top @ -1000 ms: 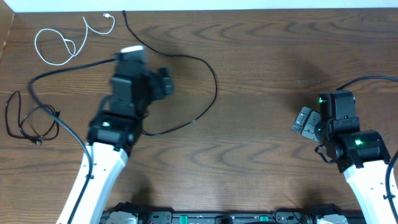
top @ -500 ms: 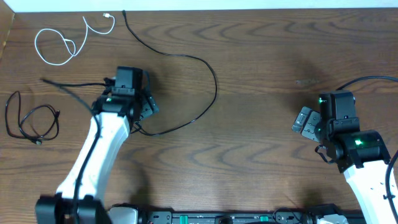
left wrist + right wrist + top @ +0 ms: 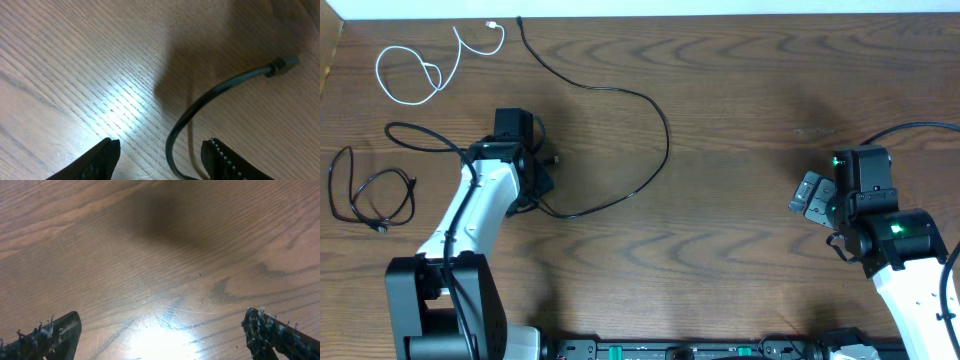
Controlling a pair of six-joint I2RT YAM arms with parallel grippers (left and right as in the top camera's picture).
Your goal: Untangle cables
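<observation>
A long black cable (image 3: 650,105) runs from the far edge, curves right, and ends beside my left arm. In the left wrist view its end (image 3: 220,87), with a small connector (image 3: 285,62), sticks up off the wood. The cable passes between the fingers of my left gripper (image 3: 160,145), which is open around it. In the overhead view the left gripper (image 3: 535,178) is low over that cable end. My right gripper (image 3: 810,193) is open and empty over bare wood (image 3: 160,330) at the right.
A white cable (image 3: 420,70) lies looped at the far left corner. A coiled black cable (image 3: 370,195) lies by the left edge. A black lead (image 3: 415,135) loops from the left arm. The table's far edge runs along the top.
My left arm has swung down and back toward the table, bringing its gripper low over the end of the long black cable. The right arm has not moved.
</observation>
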